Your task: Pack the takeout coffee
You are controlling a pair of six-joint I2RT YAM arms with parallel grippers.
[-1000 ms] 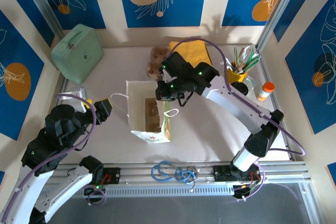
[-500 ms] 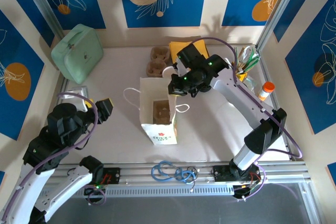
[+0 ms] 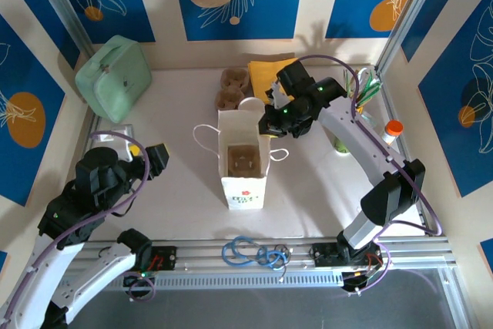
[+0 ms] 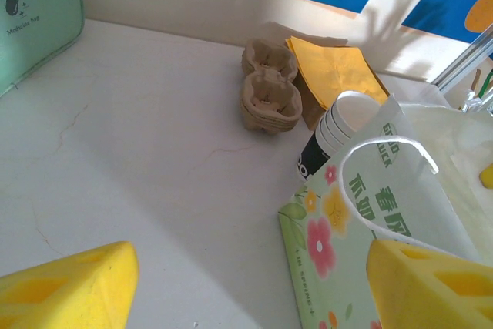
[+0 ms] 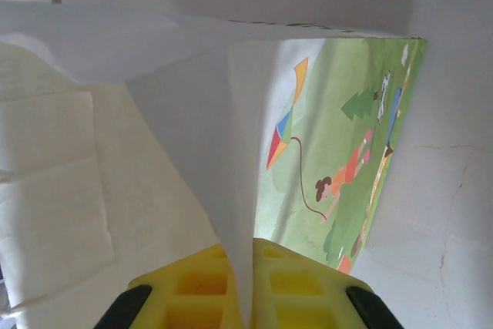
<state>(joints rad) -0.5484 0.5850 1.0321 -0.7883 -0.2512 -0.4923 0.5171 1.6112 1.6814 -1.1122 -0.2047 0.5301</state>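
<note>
Since a second ago the paper bag (image 3: 245,190) has slid rightward over the table (image 3: 177,113) and swung round to stand square, mouth up, and the right gripper (image 5: 248,256) has travelled with it. Its fingers are clamped on the bag's right wall near the rim, with a fold of paper nipped between them. The left gripper (image 3: 157,157) hangs well left of the bag, fingers spread wide and holding nothing.

The coffee (image 3: 338,144) sits right of the bag, a pale green cup mostly hidden under the right arm. It looks to be standing upright with its long axis vertical, though the arm covers its top. A brown cup tray (image 3: 245,161) lies at the bottom of the bag.

The bag should be settled gently and the paper released only once it stands by itself with the mouth wide. The cup can then go straight down, lid up, into a tray pocket.
</note>
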